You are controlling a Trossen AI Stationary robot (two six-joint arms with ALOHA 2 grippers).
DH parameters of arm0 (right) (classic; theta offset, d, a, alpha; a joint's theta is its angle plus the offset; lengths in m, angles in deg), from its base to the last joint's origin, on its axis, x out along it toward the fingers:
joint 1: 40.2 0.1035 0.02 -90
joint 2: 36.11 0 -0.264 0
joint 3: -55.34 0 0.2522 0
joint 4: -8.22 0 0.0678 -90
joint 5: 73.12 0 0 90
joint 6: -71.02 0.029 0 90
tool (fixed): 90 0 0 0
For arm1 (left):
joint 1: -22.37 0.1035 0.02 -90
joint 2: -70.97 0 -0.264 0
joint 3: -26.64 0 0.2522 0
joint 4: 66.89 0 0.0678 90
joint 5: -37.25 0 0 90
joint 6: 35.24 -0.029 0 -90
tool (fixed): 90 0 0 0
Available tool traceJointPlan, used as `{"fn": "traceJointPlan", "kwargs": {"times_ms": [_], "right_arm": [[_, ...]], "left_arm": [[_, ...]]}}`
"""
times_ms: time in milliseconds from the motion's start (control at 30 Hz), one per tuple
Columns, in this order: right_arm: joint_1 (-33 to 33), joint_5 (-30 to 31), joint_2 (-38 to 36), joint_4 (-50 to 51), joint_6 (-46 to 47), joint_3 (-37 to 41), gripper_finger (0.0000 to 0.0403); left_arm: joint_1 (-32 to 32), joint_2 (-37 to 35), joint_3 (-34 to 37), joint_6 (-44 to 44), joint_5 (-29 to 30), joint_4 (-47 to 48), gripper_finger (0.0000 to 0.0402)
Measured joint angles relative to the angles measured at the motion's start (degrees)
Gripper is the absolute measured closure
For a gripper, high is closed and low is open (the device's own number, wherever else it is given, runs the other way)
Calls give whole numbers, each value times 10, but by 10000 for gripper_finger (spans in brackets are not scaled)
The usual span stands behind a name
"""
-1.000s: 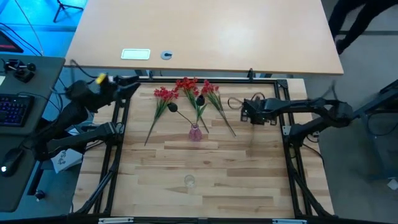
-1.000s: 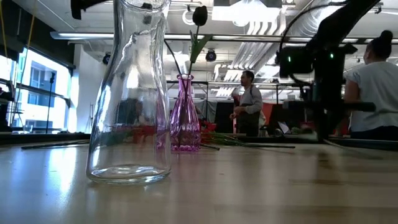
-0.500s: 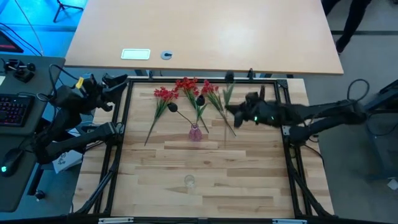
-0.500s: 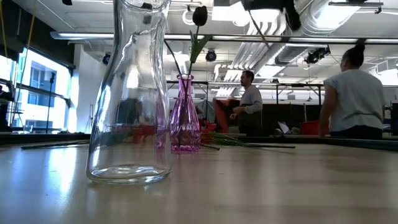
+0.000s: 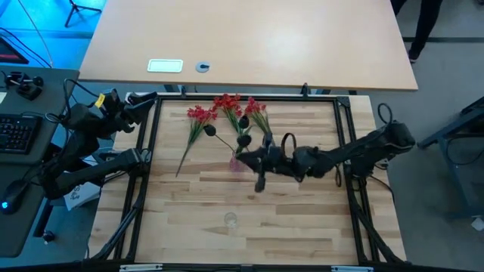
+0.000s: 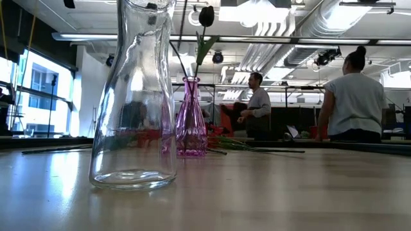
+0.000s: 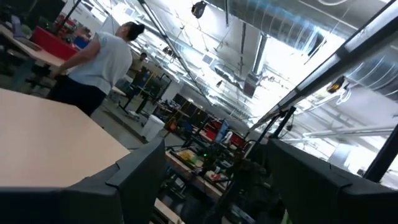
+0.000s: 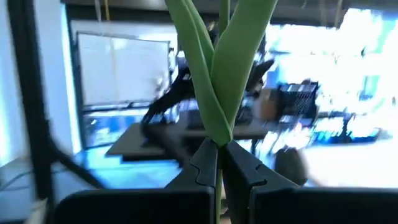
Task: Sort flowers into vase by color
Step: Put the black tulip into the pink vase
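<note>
Now pinches one of the flowers (image 8: 219,87) in the right gripper (image 8: 219,148), with both fingers closed tight on the thin green stem just under two long leaves. Hovers with it over the middle of the table (image 5: 302,219), just right of the pink vase (image 5: 237,162). Its head is dark. Looks light and bendy, so probably droops if held near one end. Seems best to grip low on the stem, firm but not hard, and to keep the head up. Might slip too, being smooth. Shows red flowers (image 5: 227,103) lying flat on the far side of the table, behind the pink vase, stems fanning out to either side of it. Has a dark flower (image 6: 206,16) standing in the pink vase. Needs care to slide a stem into that narrow neck without bumping the vase or the dark flower. Has a clear vase (image 5: 230,220) at the near side, well apart. Rests the left gripper (image 5: 140,100) at the far left edge, fingers spread wide with nothing between
</note>
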Motion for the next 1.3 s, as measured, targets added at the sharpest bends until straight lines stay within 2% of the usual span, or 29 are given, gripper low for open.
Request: {"fn": "traceJointPlan", "kwargs": {"times_ms": [67,367,600,767,867,1300], "right_arm": [[-19,0,14,-32,-24,0,402],[-82,-1,19,-28,-49,0,402],[-85,29,-14,40,-65,0,402],[-87,13,-48,76,-30,0,402],[-90,-19,-47,74,-14,0,403],[-97,-5,1,69,-1,0,403]], "left_arm": [[0,0,0,4,0,-4,131],[0,0,0,5,0,-22,131],[0,0,0,3,0,-21,131],[0,0,0,3,1,-20,131],[0,0,0,-4,2,-20,131],[0,0,0,-5,2,-13,131]]}}
